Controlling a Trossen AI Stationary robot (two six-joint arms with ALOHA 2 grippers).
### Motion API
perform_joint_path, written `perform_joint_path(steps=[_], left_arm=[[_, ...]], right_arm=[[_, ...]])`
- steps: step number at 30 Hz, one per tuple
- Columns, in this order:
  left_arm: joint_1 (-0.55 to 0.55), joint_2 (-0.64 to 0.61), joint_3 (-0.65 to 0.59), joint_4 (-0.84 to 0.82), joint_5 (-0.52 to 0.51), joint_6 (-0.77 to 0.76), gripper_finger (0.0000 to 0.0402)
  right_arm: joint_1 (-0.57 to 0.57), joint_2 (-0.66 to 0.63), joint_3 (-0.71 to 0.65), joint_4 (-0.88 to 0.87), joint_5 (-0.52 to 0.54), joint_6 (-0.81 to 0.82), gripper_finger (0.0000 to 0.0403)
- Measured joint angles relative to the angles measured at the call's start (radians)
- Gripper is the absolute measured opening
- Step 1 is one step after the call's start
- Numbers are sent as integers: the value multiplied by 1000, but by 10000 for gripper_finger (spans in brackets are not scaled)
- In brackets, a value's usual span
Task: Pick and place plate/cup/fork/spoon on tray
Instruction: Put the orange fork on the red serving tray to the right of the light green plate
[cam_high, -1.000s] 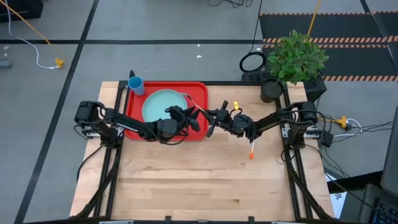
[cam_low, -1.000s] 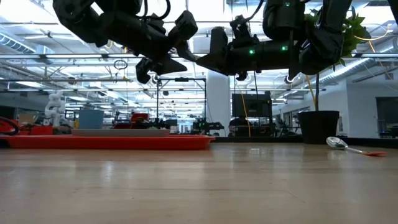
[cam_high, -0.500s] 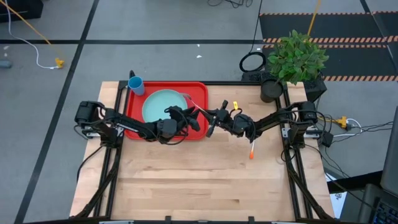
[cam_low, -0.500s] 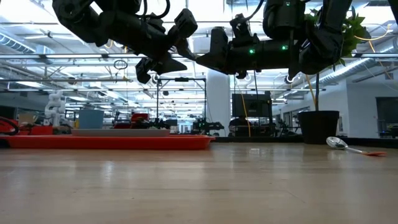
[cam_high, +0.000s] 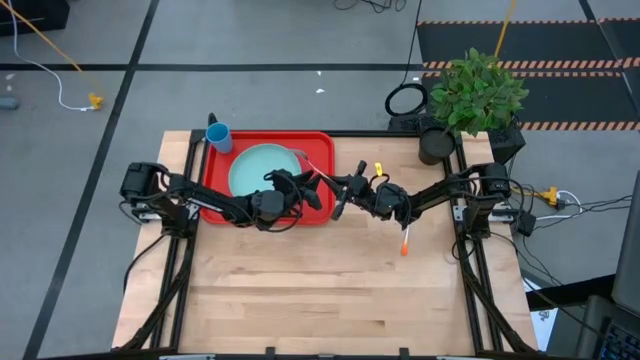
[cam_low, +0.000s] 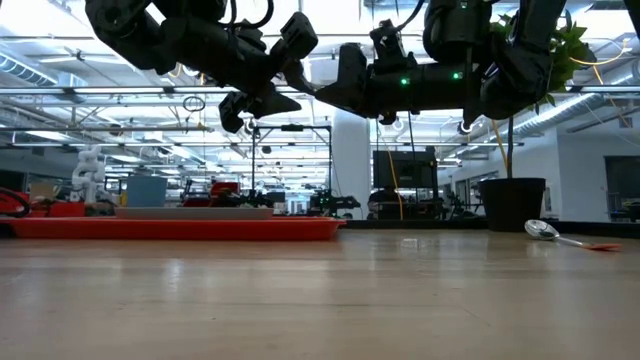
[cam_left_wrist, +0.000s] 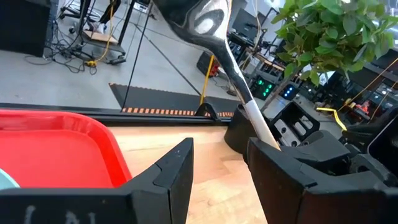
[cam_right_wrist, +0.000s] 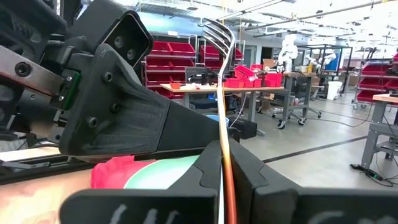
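Gripping the fork (cam_right_wrist: 222, 74), right hand (cam_high: 341, 193) faces released left hand (cam_high: 312, 189) above tray (cam_high: 317, 146).

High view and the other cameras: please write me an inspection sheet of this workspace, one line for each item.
Surface: wooden table, mostly bare in front.
Job's things: plate lies in the red tray; cup at the tray's far left corner, cannot tell whether inside the rim; spoon lies on the table to the right; fork is held in the air, tines up.
Clutter: potted plant at the far right corner.
Grippers: right hand shut on the fork, beside the tray's right edge; left hand open, facing it.
Cables: white cable on the floor; cables by the right arm's base.
Surroundings: grey floor; a person's legs seen in the background.
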Motion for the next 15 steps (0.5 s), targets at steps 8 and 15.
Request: perform_joint_path(steps=[8, 15], left_arm=[[-1, 2, 0, 84, 16, 31, 157], [-10, 1, 2, 89, 37, 49, 157]], right_arm=[[1, -2, 2, 7, -3, -1, 0], [8, -1, 2, 29, 13, -30, 0]])
